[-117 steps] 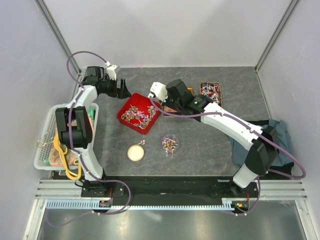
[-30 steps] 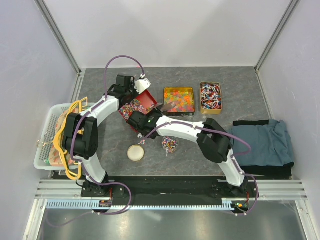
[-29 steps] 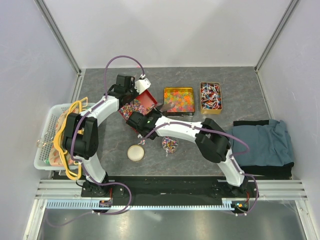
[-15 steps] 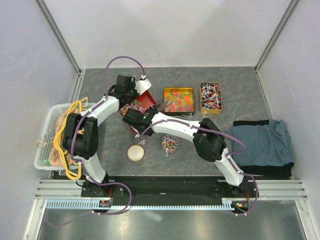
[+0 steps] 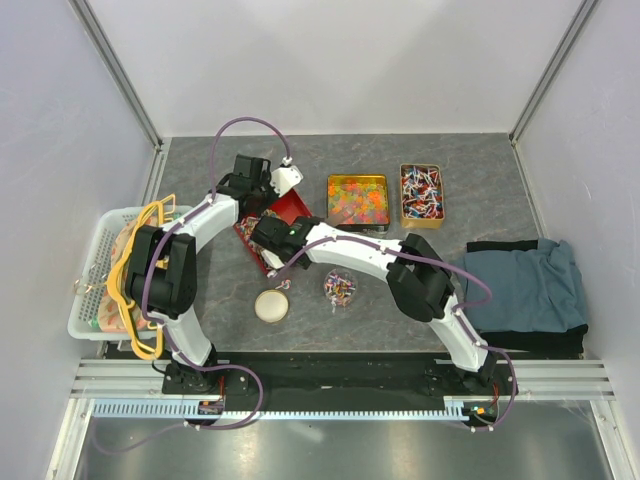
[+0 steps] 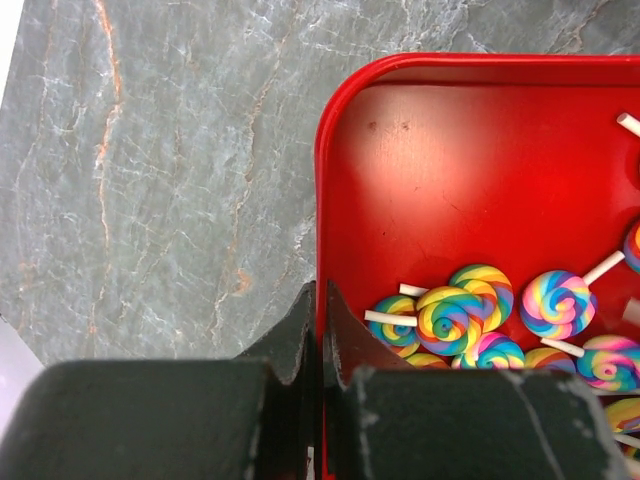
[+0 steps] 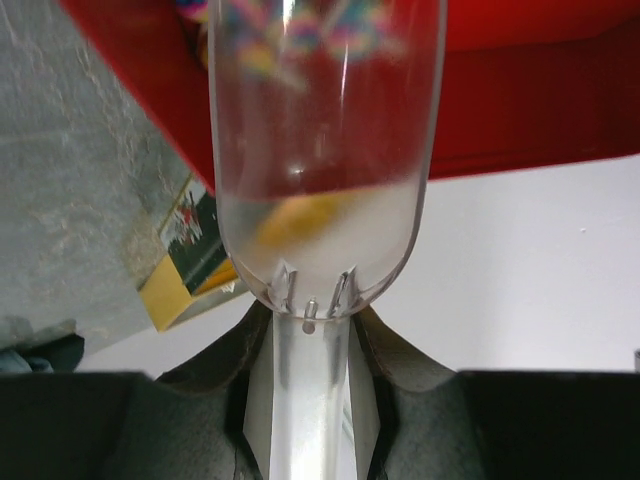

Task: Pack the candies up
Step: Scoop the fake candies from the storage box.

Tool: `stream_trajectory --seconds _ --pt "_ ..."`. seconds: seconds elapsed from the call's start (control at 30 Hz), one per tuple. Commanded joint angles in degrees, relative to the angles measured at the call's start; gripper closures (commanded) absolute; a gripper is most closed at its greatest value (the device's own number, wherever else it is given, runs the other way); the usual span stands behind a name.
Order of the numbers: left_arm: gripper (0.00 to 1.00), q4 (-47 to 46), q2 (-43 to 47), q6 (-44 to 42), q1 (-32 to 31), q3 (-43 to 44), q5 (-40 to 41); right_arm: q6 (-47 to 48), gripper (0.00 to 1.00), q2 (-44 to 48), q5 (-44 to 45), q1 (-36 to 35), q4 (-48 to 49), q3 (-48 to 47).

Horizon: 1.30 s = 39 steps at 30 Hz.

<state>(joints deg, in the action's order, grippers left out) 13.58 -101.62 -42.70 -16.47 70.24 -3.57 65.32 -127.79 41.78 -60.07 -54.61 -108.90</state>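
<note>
1. The left gripper [image 6: 321,300] is pinched shut on the rim of the glossy red plastic tray [image 6: 450,170]. In the top view the tray looks tipped rather than flat.
2. The right gripper [image 7: 310,335] is narrowed onto the handle of the clear plastic scoop [image 7: 325,150], and the scoop's bowl reaches to the tray's edge. Blurred colours show through the bowl, but I cannot tell whether any sweets are in it.
3. The rainbow-swirl lollipop candies on white sticks [image 6: 447,318] lie bunched in the tray toward the gripped side, and the far corner is bare.
4. The small round clear plastic tub [image 5: 340,288] stands on the near side of the tray and holds a layer of multicoloured sweets. Its round tan lid [image 5: 271,305] lies off, just beside it. Packing looks partly done, with more scoops and the lid left to do.
5. Two yellow rectangular tins sit on the far side, one with orange gummies [image 5: 358,200] and one with red, white and blue wrapped sweets [image 5: 422,195]. Neither arm touches them.
6. The dark grey marble-veined tabletop [image 5: 480,160] carries a white slatted plastic basket [image 5: 88,322] at its left edge. A folded blue-grey cloth [image 5: 520,285] lies at its right.
7. Pale wall panels with aluminium corner posts close the cell in, and a metal rail runs along the near edge.
</note>
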Motion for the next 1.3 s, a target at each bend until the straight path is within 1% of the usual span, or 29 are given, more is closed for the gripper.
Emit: stream_trajectory --seconds 0.0,0.07,0.1,0.13,0.2,0.3,0.37,0.47,0.6,0.7,0.9,1.1,1.2,1.27 --pt "0.98 -4.62 2.83 3.32 -0.58 0.43 -4.86 2.87 1.0 0.16 -6.62 -0.48 5.29 6.24" --pt "0.98 -5.23 2.92 3.24 -0.58 0.16 -5.04 3.76 1.0 1.13 -8.9 -0.57 3.12 4.85" --pt "0.98 -5.5 2.92 3.15 -0.58 -0.18 -4.87 3.33 1.0 1.14 -10.3 -0.66 -1.16 3.45" --pt "0.98 -5.67 2.66 3.15 -0.58 -0.19 -4.86 2.8 1.0 0.88 -12.75 -0.66 -2.77 2.04" --pt "0.98 -5.67 2.4 3.15 -0.58 -0.01 -4.69 1.83 1.0 0.61 -12.78 -0.75 -4.27 0.62" --pt "0.98 -5.06 1.78 3.58 -0.76 0.77 -4.34 1.48 1.0 0.08 -10.58 -1.27 -2.0 2.2" --pt "0.98 -3.14 0.64 4.29 -1.19 2.44 -2.24 1.3 1.0 -0.53 -8.39 -2.15 -0.24 3.51" --pt "0.98 -2.6 0.98 5.43 -1.37 2.89 -1.35 1.56 1.0 -0.88 -8.55 -3.73 1.26 3.52" --pt "0.98 -2.77 1.87 6.57 -1.37 2.1 -1.52 2.26 1.0 -0.8 -12.24 -5.4 1.61 3.96" --pt "0.98 -3.21 1.87 6.84 -1.46 1.75 -1.61 2.71 1.0 -0.88 -14.62 -5.4 1.17 5.36" --pt "0.98 -3.48 1.08 7.28 -1.46 2.27 -1.17 -1.15 1.0 -1.76 -22.95 -5.49 0.12 4.67" --pt "0.98 -3.74 1.25 8.33 -1.81 2.1 -2.14 -6.08 1.0 -4.75 -30.26 -4.35 0.12 0.01" --pt "0.98 -3.92 1.43 8.6 -1.9 1.83 -2.14 -7.57 1.0 -6.15 -30.18 -4.17 1.34 -1.66" --pt "0.98 -4.09 1.52 8.77 -2.08 1.57 -2.05 -7.49 1.0 -5.9 -27.91 -4.18 5.45 -0.18"
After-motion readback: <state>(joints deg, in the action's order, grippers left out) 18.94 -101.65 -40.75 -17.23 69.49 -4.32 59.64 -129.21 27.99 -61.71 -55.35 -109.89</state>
